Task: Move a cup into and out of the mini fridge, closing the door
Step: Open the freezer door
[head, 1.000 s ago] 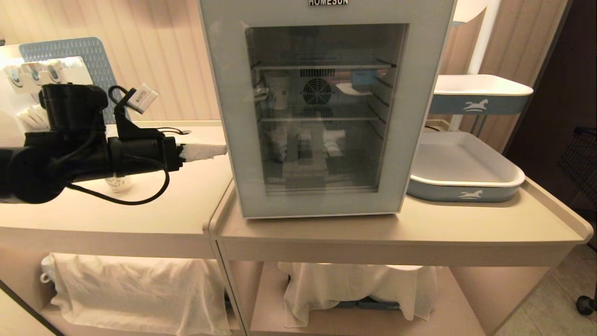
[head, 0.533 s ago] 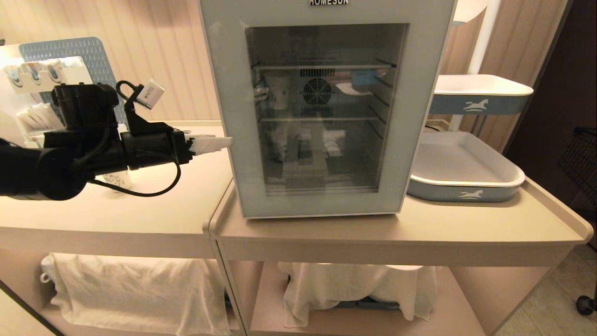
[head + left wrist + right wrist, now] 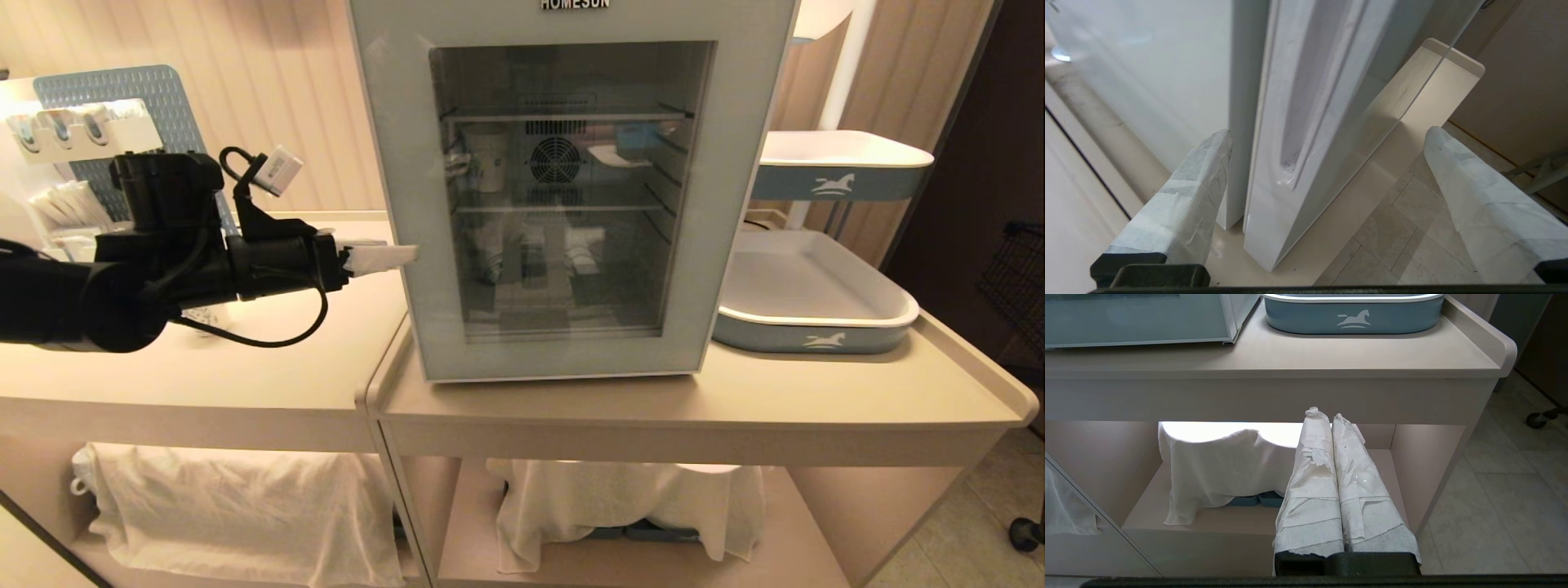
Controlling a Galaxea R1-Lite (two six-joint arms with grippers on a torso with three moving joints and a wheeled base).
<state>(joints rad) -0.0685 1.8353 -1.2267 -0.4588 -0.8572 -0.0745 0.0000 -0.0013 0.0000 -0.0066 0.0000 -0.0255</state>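
left gripper [image 3: 384,257]: over the last second it has slid right along the left counter, from short of the fridge to the fridge's left edge; its wrapped fingers [image 3: 1196,179] have spread further and now stand wide apart, holding nothing.
what that means: the arm looks to be lining up on the door's handle, so the opening step is about to start; the door is not yet pulled.
door [image 3: 571,196]: shut, flush with the body in the head view; nothing about it has changed over the last second.
handle slot [image 3: 1306,106]: a long recess down the door's left edge; in the left wrist view one finger sits beside the fridge's side wall and the other out past the door's front, with the door edge between them, not touched as far as can be seen.
fridge [image 3: 375,122]: stands on the right counter, at its left end.
cup [image 3: 487,157]: a pale cup shows dimly through the glass on the lower of the two shelves, far left, near the fan; whether it is the patterned one cannot be told.
right gripper [image 3: 1331,416]: parked low in front of the counter's lower shelf, jaws together, empty.
edges: the seam between door and body is narrow; a finger needs to enter the recess, not the seam.
open room: bare counter to the left of the fridge and open floor in front give room for the door to swing; the tray [image 3: 816,327] on the right is clear of it.
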